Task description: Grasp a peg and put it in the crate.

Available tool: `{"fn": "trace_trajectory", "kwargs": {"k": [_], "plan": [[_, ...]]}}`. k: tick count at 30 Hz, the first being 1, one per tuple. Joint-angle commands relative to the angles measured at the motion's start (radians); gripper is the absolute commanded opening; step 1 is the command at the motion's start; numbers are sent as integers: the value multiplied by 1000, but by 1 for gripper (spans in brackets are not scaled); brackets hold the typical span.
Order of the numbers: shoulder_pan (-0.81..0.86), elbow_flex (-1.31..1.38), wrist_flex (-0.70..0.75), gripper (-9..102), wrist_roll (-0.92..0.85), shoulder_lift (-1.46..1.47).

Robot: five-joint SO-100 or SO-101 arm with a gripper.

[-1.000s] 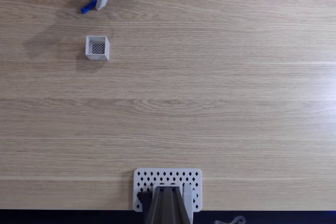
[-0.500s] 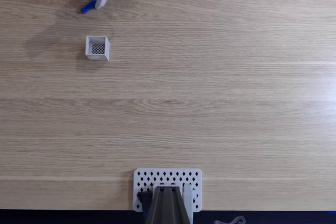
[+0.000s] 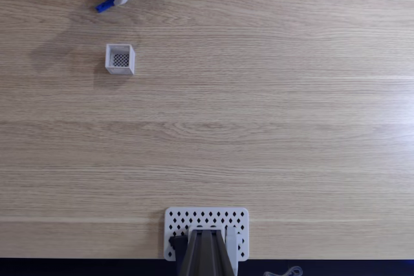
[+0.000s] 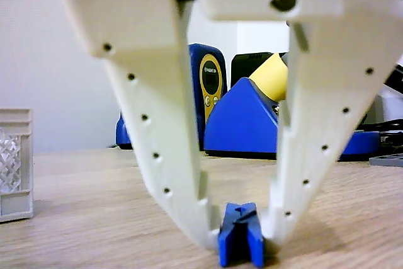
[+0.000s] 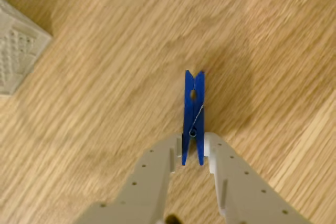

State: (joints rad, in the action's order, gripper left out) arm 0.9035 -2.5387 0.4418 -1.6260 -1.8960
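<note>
White two-finger end effector (image 5: 193, 150) clamps one end of the small bright blue plastic peg (image 5: 193, 111); such an off-centre pinch could let it swivel or slip.

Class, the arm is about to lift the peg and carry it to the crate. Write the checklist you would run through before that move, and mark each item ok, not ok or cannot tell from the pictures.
1. Claw closed on the peg from both sides: ok; in the wrist view both fingertips press its flanks near the spring.
2. Grip firm enough to lift: cannot tell.
3. Peg off the table: cannot tell; in the other view its lower end sits at the table line.
4. Crate upright and open at the top: ok.
5. Crate has nothing in it: ok; its mesh bottom shows bare in the fixed view.
6. Path from peg to crate free: ok; bare wood between them.
</note>
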Motion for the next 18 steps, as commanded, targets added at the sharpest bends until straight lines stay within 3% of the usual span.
{"fn": "trace_trajectory", "kwargs": {"k": [1, 12, 18], "plan": [[-51, 0, -109, -1, 5, -158], [-173, -264, -696, -1, 6, -374], [-284, -397, -874, -1, 11, -390]]}}
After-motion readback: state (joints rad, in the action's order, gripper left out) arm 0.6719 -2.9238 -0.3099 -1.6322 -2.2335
